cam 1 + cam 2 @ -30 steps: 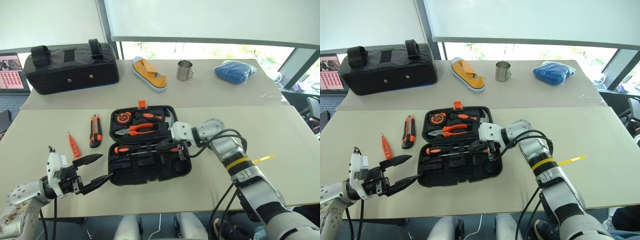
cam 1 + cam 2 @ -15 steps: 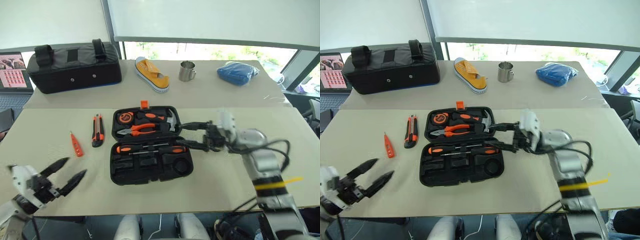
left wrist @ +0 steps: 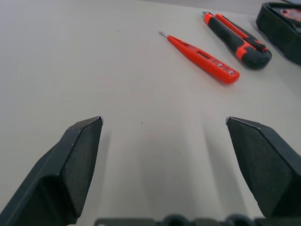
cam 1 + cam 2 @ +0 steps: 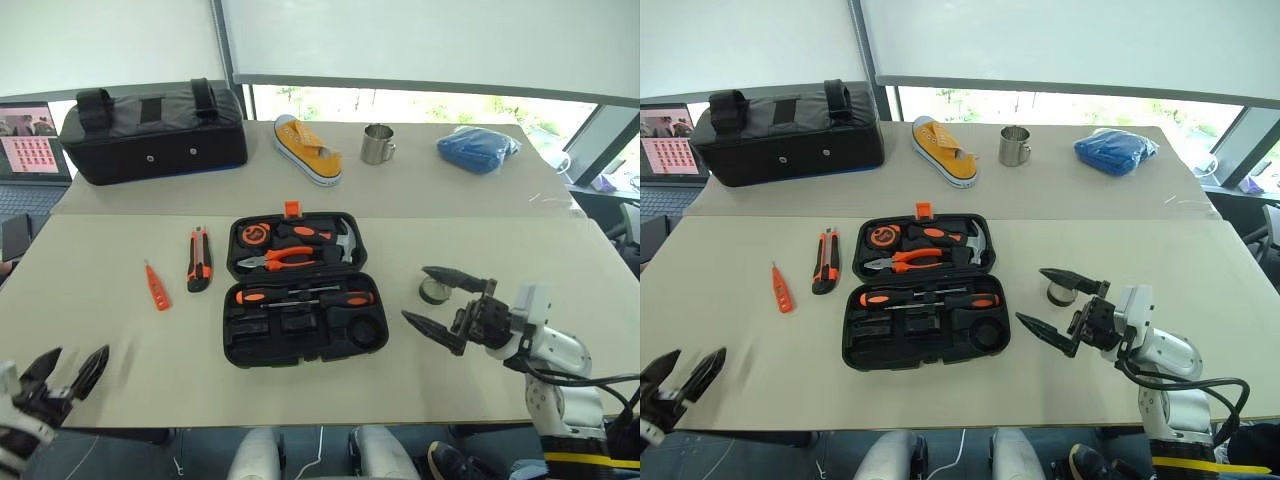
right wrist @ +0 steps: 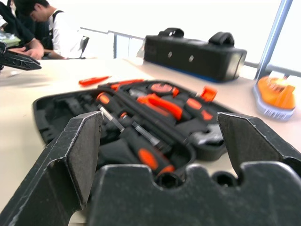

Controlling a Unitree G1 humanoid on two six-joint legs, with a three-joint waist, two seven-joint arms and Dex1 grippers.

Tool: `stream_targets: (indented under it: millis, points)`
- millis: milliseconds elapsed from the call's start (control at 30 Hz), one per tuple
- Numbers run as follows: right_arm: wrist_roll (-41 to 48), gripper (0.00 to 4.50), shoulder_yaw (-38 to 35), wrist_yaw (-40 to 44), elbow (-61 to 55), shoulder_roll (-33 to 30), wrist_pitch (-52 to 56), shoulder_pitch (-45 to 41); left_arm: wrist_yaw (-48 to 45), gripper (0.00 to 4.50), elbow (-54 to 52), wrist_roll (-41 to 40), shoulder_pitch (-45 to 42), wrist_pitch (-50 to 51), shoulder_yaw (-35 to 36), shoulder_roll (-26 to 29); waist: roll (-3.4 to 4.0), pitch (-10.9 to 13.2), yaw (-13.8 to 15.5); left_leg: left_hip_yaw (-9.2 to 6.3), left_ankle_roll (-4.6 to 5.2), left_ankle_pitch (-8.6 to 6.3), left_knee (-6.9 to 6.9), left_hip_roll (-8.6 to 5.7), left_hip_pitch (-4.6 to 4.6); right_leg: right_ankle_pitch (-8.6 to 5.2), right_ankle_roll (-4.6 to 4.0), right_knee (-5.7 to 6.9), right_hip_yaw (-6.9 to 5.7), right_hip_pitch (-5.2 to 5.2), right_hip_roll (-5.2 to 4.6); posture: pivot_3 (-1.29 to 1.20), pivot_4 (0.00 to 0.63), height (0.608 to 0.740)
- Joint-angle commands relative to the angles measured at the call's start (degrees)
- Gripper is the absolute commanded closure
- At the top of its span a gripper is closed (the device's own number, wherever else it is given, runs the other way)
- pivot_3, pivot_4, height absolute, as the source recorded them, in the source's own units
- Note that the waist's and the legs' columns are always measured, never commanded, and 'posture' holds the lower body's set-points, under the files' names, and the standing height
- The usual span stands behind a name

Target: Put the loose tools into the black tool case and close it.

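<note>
Hovering empty w/ jaws spread, right gripper (image 4: 442,295) sits beside open black tool case (image 4: 303,288), tape roll (image 4: 433,291) just behind it; left gripper (image 4: 62,366), also wide open, faces tester screwdriver (image 3: 200,58) & utility knife (image 3: 237,41) ahead.

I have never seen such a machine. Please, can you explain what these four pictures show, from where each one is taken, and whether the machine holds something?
It is a two-armed robot at a table. Two pictures come from cameras in its head, looking down. The other two come from cameras on its wrists, looking along the black fingers.

The left gripper and the right gripper are both open and hold nothing.

On the table lies an open black tool case with tools inside. Beside it lie a utility knife, a small orange tester screwdriver and a tape roll. Further back are a black bag, a yellow shoe, a steel mug and a blue bundle.
</note>
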Motion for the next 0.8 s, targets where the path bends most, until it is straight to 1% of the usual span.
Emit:
stream_targets:
  millis: [33,100,167,267,333,433,500,600,700,800]
  points:
    - [2.73,0.03,-0.10,-1.19,-4.63,-0.99,1.10,-2.60,7.40,0.00,-6.34,-2.13,-5.59,8.38,-2.64,3.28,-0.02,-0.02,0.02,-0.04,0.00,0.00,0.00,-0.02,0.02,0.01,0.01,0.00,0.00,0.02,0.00,0.00,0.150,0.740]
    - [3.01,0.03,0.87,-1.54,-5.69,-1.32,2.45,-3.82,13.18,0.00,-6.70,-2.32,-10.69,13.83,-4.28,4.52,-0.05,-0.03,-0.10,-0.13,-0.02,-0.01,-0.02,-0.07,0.02,0.02,0.01,-0.02,0.01,0.03,0.00,0.00,0.150,0.740]
    - [3.42,0.03,1.79,-2.01,-6.95,-1.67,4.16,-5.17,21.01,0.00,-6.45,-3.42,-17.21,20.43,-5.70,4.53,-0.05,0.00,-0.23,-0.21,-0.07,-0.05,-0.06,-0.08,0.00,0.02,0.01,-0.04,0.03,-0.02,0.00,0.00,0.150,0.740]
    - [3.71,0.03,2.85,-2.54,-7.50,-1.89,5.32,-7.13,31.25,0.00,-6.36,-3.31,-25.38,29.40,-8.24,2.29,-0.08,0.02,-0.24,-0.31,-0.07,-0.05,-0.06,-0.08,-0.03,0.02,0.00,0.01,0.03,-0.06,0.04,0.00,0.150,0.740]
    - [3.63,0.03,3.44,-2.53,-7.37,-1.98,5.79,-8.22,35.94,0.00,-6.00,-2.50,-29.31,34.09,-10.08,0.33,-0.08,0.02,-0.23,-0.32,-0.07,-0.05,-0.05,-0.11,-0.01,0.03,0.01,0.02,0.04,-0.04,-0.01,0.00,0.150,0.740]
    - [3.51,0.03,4.19,-2.54,-7.18,-2.00,6.22,-9.06,40.42,0.00,-3.12,0.14,-33.79,36.66,-11.87,-2.65,-0.10,0.03,-0.12,-0.34,-0.08,-0.06,-0.06,-0.13,-0.04,0.04,0.02,0.00,0.04,-0.05,-0.01,0.00,0.150,0.740]
    - [3.47,0.03,4.45,-2.57,-7.13,-1.99,6.27,-9.10,42.02,0.00,-2.21,1.79,-34.94,37.82,-12.38,-3.61,-0.11,0.03,-0.12,-0.36,-0.08,-0.05,-0.06,-0.14,-0.07,0.04,0.02,0.00,0.03,-0.07,-0.01,0.00,0.150,0.740]
    - [3.56,0.03,4.82,-1.15,-7.05,-2.46,5.96,-8.49,45.06,0.00,0.79,6.37,-36.37,36.99,-14.04,-5.80,-0.10,0.03,-0.09,-0.36,-0.08,-0.06,-0.06,-0.15,-0.06,0.04,0.02,0.00,0.03,-0.07,-0.01,0.00,0.150,0.740]
    - [3.66,0.03,4.64,-0.51,-6.76,-2.67,5.65,-8.12,45.51,0.00,1.83,7.82,-37.59,37.16,-14.32,-8.13,-0.09,0.02,-0.07,-0.35,-0.09,-0.05,-0.07,-0.19,0.01,0.04,0.02,0.01,0.04,0.00,-0.04,0.00,0.150,0.740]
    - [3.61,0.00,4.47,0.15,-6.15,-2.69,5.07,-7.73,44.80,0.81,2.95,9.29,-38.23,37.49,-15.94,-10.03,-0.02,-0.01,-0.06,-0.35,-0.10,-0.04,-0.07,-0.20,0.05,0.04,0.02,0.02,0.05,0.02,-0.04,0.00,0.150,0.740]
